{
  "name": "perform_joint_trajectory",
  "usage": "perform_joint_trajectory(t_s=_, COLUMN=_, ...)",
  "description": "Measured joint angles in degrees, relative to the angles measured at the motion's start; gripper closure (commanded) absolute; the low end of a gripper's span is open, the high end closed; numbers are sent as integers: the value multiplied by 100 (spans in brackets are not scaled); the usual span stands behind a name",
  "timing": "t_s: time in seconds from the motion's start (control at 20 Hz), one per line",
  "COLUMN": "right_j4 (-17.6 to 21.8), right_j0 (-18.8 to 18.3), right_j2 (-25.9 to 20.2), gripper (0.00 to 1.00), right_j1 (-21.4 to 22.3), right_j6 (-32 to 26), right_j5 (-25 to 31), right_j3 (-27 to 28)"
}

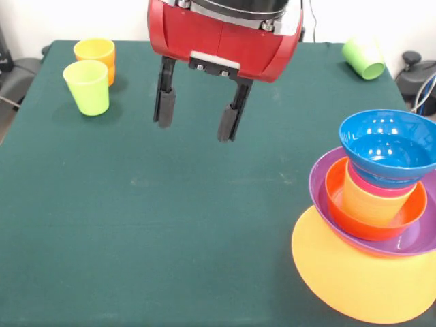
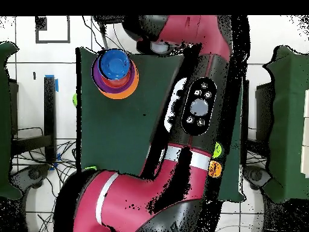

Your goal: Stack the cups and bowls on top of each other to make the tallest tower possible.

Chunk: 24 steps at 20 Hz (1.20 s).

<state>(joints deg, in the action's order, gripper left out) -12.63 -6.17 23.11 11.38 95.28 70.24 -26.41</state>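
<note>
The nested tower of glossy plastic bowls [image 1: 371, 225] stands at the table's near right edge: blue bowl [image 1: 388, 146] on top, wide orange-yellow disc [image 1: 361, 276] lowest. The black 2-fingered gripper [image 1: 196, 112] hangs spread apart, empty, above green cloth [image 1: 170, 225]. 3 smooth tapered cups sit beyond: lime [image 1: 87, 87], orange [image 1: 95, 54], tipped green [image 1: 363, 58].

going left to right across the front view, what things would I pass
Lime green plastic cup → orange plastic cup just behind it → robot's open tool → stacked tower of bowls topped by a blue bowl and a tipped light green cup.
</note>
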Motion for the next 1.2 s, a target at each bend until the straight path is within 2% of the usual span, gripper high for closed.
perform_joint_trajectory(t_s=0.2, right_j4=0, right_j0=16, right_j2=-26, gripper=0, right_j1=228, right_j6=1, right_j5=-364, right_j3=-364)
perform_joint_trajectory(t_s=0.45, right_j4=-13, right_j0=18, right_j2=-69, gripper=0, right_j1=700, right_j6=1, right_j5=-1069, right_j3=-1116)
perform_joint_trajectory(t_s=0.6, right_j4=-31, right_j0=-6, right_j2=-133, gripper=0, right_j1=1170, right_j6=1, right_j5=-1535, right_j3=-1848)
perform_joint_trajectory(t_s=0.8, right_j4=-36, right_j0=-93, right_j2=-255, gripper=0, right_j1=1604, right_j6=1, right_j5=-1691, right_j3=-2501)
perform_joint_trajectory(t_s=1.2, right_j4=-36, right_j0=-343, right_j2=-398, gripper=0, right_j1=1980, right_j6=1, right_j5=-1587, right_j3=-3148)
